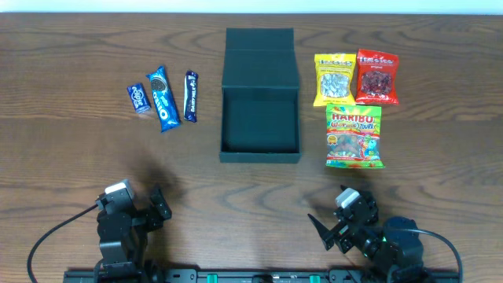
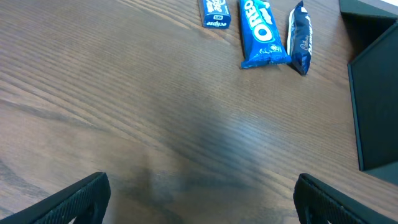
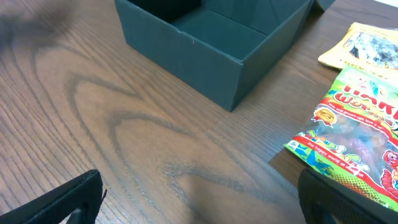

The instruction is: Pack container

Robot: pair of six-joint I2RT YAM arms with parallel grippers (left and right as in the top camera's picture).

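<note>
The dark teal container [image 1: 260,149] stands open and empty at the table's middle, its flap lid [image 1: 260,59] folded back. It also shows in the right wrist view [image 3: 205,59] and at the left wrist view's right edge [image 2: 376,106]. Left of it lie three blue snack packets: a small one [image 1: 139,97], an Oreo pack [image 1: 161,97] and a dark bar [image 1: 190,95]. Right of it lie a yellow bag [image 1: 335,79], a red bag [image 1: 377,76] and a Haribo bag [image 1: 354,137]. My left gripper [image 1: 157,203] and right gripper [image 1: 330,224] are open, empty, near the front edge.
The table is dark wood [image 1: 71,157]. A pale strip [image 1: 251,6] runs along its far edge. A black rail [image 1: 259,275] with the arm bases lies along the front edge. Cables loop from both arms.
</note>
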